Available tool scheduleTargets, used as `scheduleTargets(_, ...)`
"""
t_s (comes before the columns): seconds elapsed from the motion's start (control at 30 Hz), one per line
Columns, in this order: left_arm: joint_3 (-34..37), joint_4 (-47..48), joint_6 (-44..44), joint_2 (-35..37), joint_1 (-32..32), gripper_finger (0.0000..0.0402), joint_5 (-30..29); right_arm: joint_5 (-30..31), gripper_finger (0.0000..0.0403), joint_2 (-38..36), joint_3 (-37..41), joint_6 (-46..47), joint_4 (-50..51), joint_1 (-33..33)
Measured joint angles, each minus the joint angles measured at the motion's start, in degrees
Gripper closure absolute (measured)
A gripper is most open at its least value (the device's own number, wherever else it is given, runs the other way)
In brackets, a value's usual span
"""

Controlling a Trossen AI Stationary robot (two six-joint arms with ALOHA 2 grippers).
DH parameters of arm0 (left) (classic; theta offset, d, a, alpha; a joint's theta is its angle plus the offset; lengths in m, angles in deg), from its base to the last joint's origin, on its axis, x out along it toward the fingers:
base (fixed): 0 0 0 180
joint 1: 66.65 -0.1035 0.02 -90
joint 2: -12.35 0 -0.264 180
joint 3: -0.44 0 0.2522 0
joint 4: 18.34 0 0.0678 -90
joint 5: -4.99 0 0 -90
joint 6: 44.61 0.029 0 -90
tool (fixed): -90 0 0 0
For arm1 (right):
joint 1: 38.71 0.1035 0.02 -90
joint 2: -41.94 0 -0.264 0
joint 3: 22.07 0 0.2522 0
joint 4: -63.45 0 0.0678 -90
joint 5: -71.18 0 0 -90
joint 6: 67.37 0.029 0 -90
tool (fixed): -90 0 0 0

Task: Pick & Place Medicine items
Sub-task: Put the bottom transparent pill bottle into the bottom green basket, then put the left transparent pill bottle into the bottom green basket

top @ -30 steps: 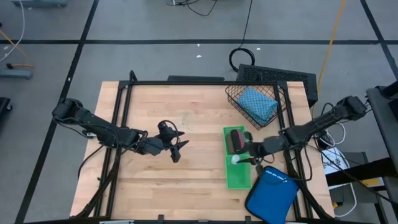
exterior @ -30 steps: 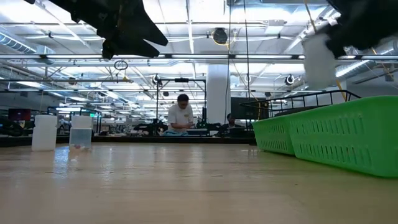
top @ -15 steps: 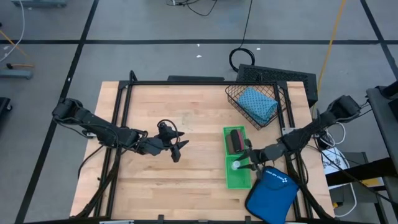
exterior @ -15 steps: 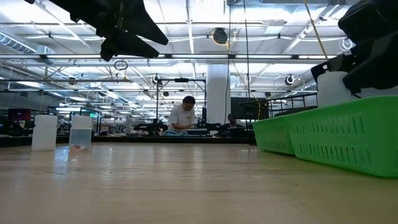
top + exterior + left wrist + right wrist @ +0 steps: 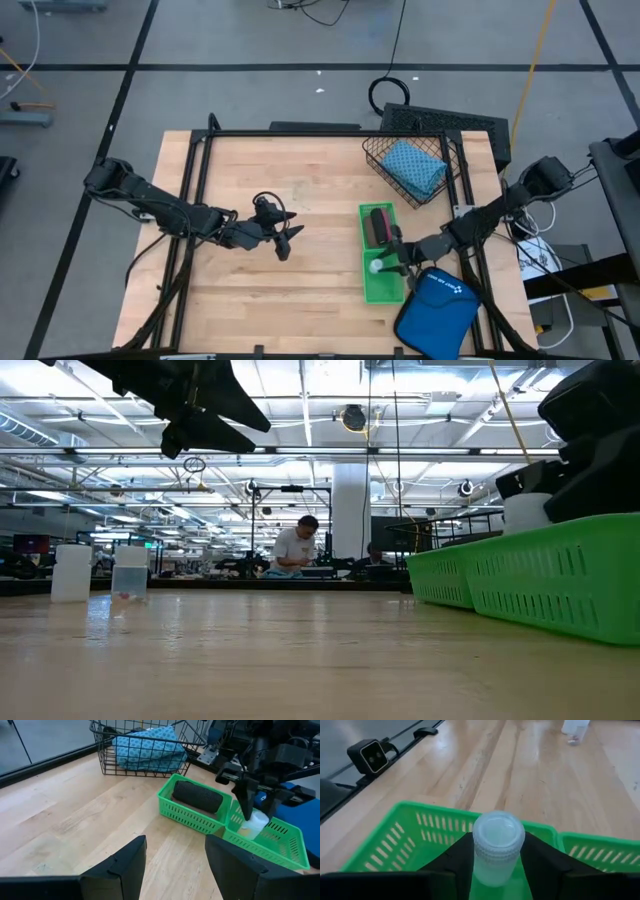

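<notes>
Overhead: right gripper [image 5: 391, 262] over the near compartment of the green tray [image 5: 383, 287], fingers either side of a white bottle [image 5: 378, 266]; black roll [image 5: 380, 226] in the far compartment; teal pouch [image 5: 414, 168] in the wire basket [image 5: 377, 152]; left gripper [image 5: 288, 240] mid-table, jaws apart, holding nothing. Low down: bottle top [image 5: 527, 512] just above the tray rim [image 5: 520, 585]. Left wrist: bottle [image 5: 253, 824] inside the tray, between dark fingers. Right wrist: jaws opening around the bottle [image 5: 497, 847].
</notes>
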Motion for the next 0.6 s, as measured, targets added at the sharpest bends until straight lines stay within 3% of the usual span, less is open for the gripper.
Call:
scheduleTargets(0.27, 0.0, 0.04, 0.04, 0.0, 0.0, 0.0188, 0.11, 0.52, 0.018, 0.0, -0.01, 1.12, 0.01, -0.02)
scheduleTargets(0.47, 0.0, 0.0, -0.23, 0.0, 0.0, 0.0188, 0.55, 1.64, 0.0166, -0.46, 0.0, -0.37, -0.97, -0.02)
scheduleTargets(0.6, 0.0, 0.02, 0.42, 0.0, 0.0, 0.0188, 0.6, 1.63, 0.0169, -4.85, -0.02, -2.99, -0.62, 0.0)
